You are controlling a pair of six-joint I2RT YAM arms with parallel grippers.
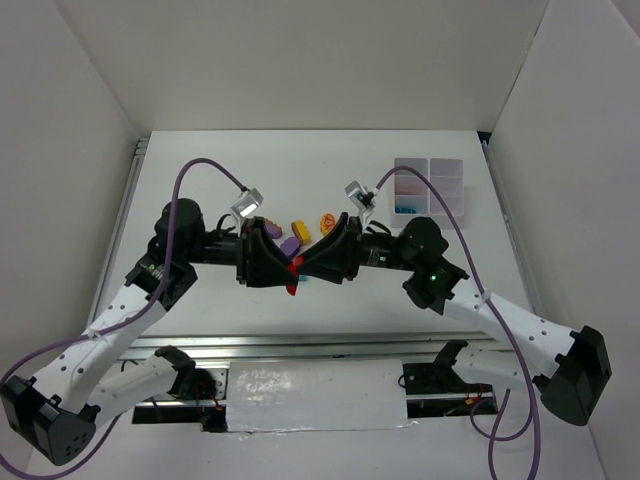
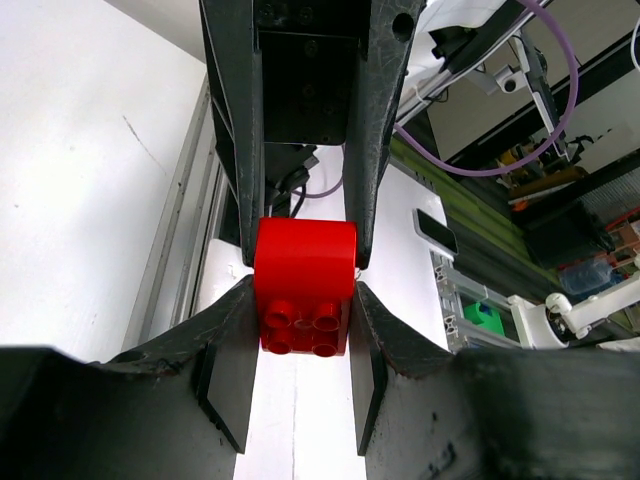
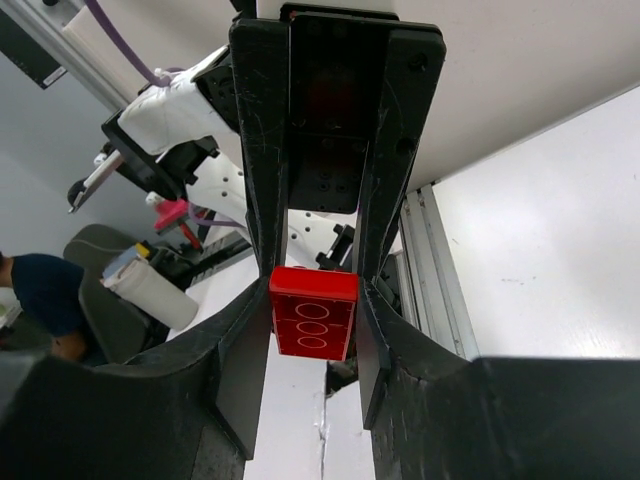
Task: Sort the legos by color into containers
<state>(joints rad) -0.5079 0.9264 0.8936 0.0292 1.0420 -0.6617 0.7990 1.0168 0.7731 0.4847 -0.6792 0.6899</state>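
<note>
Over white table (image 1: 300, 180), left jaws and right jaws both clamp one red lego (image 2: 303, 290).

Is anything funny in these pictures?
Yes. The left gripper and the right gripper both pinch the same red brick at once, tip to tip, like a tug-of-war. Nothing looks spilled or broken.
</note>
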